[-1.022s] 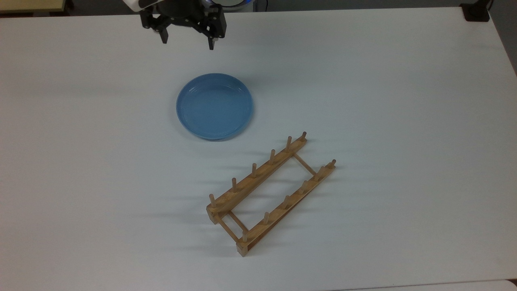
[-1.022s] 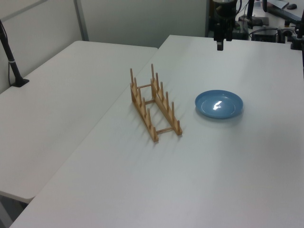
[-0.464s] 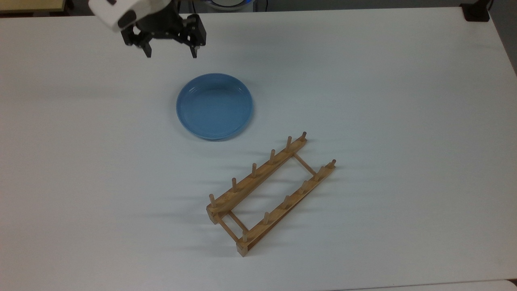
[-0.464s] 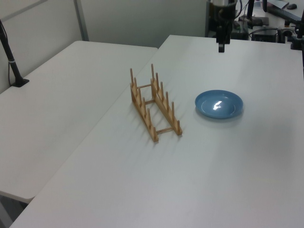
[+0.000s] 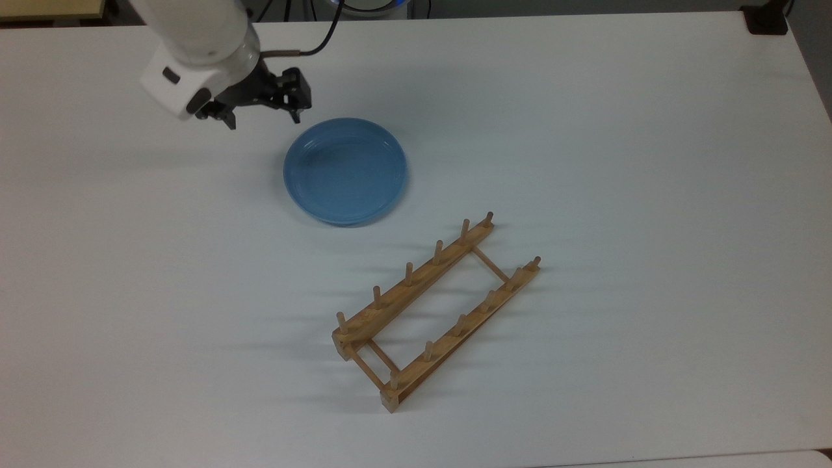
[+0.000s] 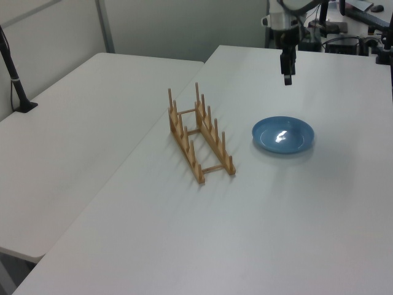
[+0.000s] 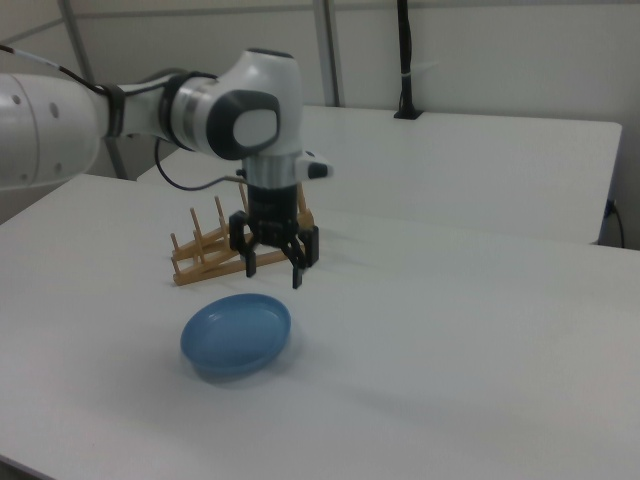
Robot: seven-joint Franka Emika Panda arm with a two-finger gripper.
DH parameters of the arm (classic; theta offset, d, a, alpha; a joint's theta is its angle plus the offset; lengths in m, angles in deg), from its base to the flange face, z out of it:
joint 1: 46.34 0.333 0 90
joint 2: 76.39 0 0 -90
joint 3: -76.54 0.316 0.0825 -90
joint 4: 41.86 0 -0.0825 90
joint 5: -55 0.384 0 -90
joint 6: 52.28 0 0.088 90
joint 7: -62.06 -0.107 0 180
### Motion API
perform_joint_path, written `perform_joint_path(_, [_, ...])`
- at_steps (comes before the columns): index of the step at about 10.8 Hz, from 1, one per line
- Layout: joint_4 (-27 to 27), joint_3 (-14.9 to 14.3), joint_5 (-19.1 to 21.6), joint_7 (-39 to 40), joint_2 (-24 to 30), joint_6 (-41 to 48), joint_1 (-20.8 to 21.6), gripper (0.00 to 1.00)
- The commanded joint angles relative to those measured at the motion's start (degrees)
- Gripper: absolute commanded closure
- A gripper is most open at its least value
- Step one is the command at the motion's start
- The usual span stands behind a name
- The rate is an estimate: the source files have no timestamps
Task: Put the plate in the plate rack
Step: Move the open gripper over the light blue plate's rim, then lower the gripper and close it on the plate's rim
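The light-blue round plate [image 5: 345, 170] lies flat on the white table, also seen in the left view [image 6: 283, 135] and the right view [image 7: 237, 334]. The wooden plate rack [image 5: 435, 311] with upright pegs stands apart from it, toward the top view's lower right [image 6: 199, 136] [image 7: 205, 255]. My gripper [image 5: 263, 120] hangs open with nothing between its fingers, above the table just off the plate's rim at the top view's upper left [image 6: 287, 78] [image 7: 274, 275]. It does not touch the plate.
A black clamp [image 5: 767, 19] sits at the table's far corner in the top view's upper right. A second white table [image 6: 73, 123] adjoins on the left view's left, with a black pole [image 6: 15, 80] on it.
My gripper has moved from the table's far edge toward the plate, down and to the left in the top view, staying open. Plate and rack have not moved.
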Motion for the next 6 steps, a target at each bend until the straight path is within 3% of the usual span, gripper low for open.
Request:
perform_joint_path(1, [0.2,-1.3,0.8,3.5,-3.0,-2.2,0.8,0.17])
perform_joint_path(6, [1.4,-1.3,0.5,3.7,-5.3,-7.0,0.9,0.23])
